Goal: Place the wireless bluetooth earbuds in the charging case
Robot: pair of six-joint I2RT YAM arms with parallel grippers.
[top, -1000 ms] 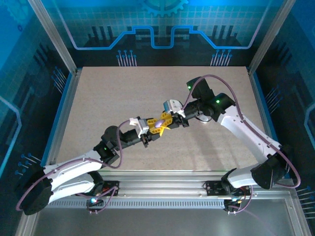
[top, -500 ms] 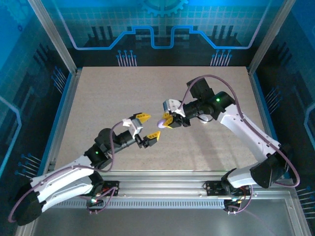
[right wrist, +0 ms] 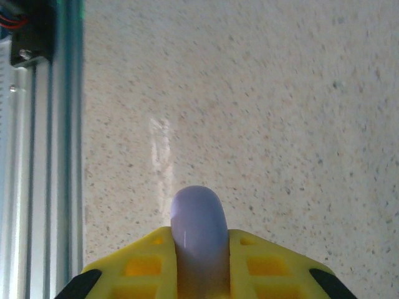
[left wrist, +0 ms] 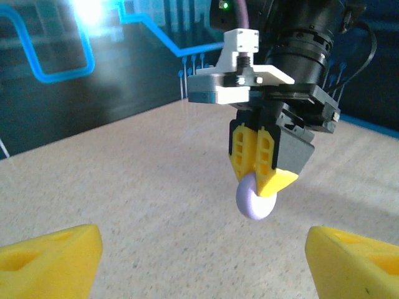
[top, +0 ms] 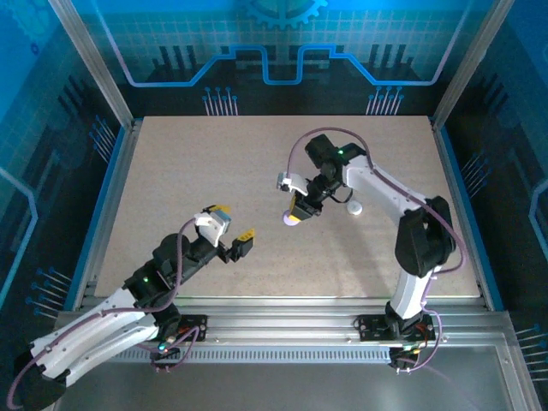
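The charging case (top: pixel 289 219) is a small lilac puck, held on edge well above the table near its middle. My right gripper (top: pixel 296 211) points down and is shut on it. In the right wrist view the charging case (right wrist: pixel 198 224) sticks out between the yellow fingers (right wrist: pixel 146 265). The left wrist view shows the charging case (left wrist: pixel 255 200) hanging under the right gripper (left wrist: pixel 260 163). My left gripper (top: pixel 232 224) is open and holds nothing, down and left of the case, its yellow fingertips (left wrist: pixel 50 258) far apart. A tiny white piece (top: pixel 354 206), perhaps an earbud, lies by the right arm.
The speckled beige table (top: pixel 197 171) is fenced by metal posts and blue walls. An aluminium rail (right wrist: pixel 56 124) runs along the table's edge, on the left of the right wrist view. The right arm's forearm (top: pixel 385 184) arches over the right middle of the table.
Both grippers were together at the case. The left gripper has let go, opened and drawn back to the lower left. The right gripper has turned downward, keeping the case.
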